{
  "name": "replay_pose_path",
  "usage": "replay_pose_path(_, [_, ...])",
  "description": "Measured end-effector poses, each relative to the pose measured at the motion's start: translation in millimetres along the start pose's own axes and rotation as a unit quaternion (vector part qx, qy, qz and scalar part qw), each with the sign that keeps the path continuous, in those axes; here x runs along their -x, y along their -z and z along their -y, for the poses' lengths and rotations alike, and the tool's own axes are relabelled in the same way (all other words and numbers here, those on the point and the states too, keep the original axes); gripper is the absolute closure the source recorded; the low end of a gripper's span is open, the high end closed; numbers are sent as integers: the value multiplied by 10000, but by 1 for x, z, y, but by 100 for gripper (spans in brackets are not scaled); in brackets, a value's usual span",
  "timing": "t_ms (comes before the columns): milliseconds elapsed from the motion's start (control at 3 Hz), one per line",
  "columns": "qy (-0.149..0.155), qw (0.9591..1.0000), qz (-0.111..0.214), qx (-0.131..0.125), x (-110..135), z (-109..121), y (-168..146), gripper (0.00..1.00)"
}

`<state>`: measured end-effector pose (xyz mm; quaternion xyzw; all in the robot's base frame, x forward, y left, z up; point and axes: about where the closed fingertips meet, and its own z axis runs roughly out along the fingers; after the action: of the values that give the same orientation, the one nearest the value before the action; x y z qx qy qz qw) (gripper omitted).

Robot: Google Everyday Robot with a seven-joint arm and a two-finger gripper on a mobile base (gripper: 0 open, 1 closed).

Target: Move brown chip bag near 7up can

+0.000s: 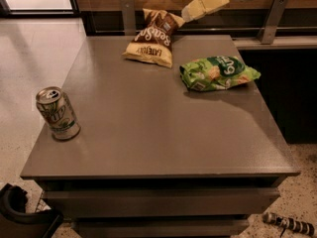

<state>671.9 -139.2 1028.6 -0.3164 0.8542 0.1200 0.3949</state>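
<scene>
The brown chip bag (pixel 151 37) lies at the far middle of the grey table (pixel 153 133), its far end propped against the back rail. The 7up can (pixel 57 113) stands upright near the table's left front edge, far from the bag. My gripper (pixel 189 13) comes in from the top right on a pale yellow arm, and its tip hangs just right of the bag's upper end, above the table's back edge.
A bright green chip bag (pixel 216 73) lies at the right of the table, just right of the brown bag. A wooden wall with metal brackets (pixel 269 19) runs behind the table. A dark base part (pixel 20 214) sits at the lower left on the floor.
</scene>
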Motion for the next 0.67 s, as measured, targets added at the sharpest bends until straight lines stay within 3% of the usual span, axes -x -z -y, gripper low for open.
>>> replay_pose_path(333, [-197, 9995, -202, -167, 6, 14, -28, 0])
replay_pose_path(667, [-685, 9954, -480, -471, 20, 34, -107, 0])
